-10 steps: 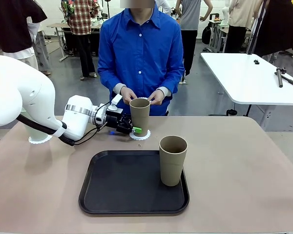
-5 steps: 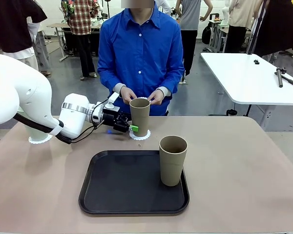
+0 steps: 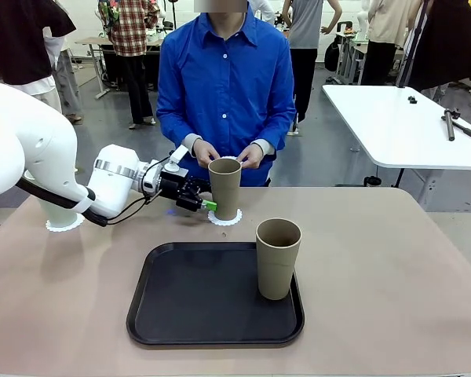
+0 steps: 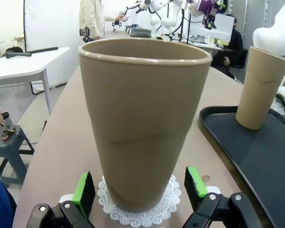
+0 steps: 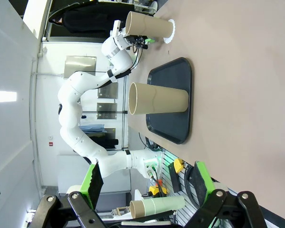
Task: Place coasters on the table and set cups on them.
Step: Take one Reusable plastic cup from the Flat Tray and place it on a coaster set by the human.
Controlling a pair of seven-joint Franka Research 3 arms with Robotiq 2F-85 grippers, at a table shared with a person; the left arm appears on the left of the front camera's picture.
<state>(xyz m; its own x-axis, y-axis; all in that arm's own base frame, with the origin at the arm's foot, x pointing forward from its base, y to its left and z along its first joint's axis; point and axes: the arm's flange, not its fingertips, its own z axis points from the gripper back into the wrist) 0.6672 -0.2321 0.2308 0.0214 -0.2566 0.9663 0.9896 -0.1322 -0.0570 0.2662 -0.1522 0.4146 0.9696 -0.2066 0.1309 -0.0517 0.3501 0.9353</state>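
A tan cup stands upright on a lacy white coaster at the table's far edge, in front of the person. My left gripper is open just left of it; in the left wrist view its green pads flank the cup and the coaster without touching. The second tan cup stands on the black tray. At far left the mint cup sits on a coaster, partly hidden by my left arm. My right gripper is open and holds nothing.
The person's hands hold a white coaster just behind the tan cup. The beige table has bare room to the right of the tray. In the rolled right wrist view the tray and both tan cups lie far off.
My left gripper has drawn back a little to the left, away from the tan cup, which stays on its coaster. The person's hands and the other cups have not moved.
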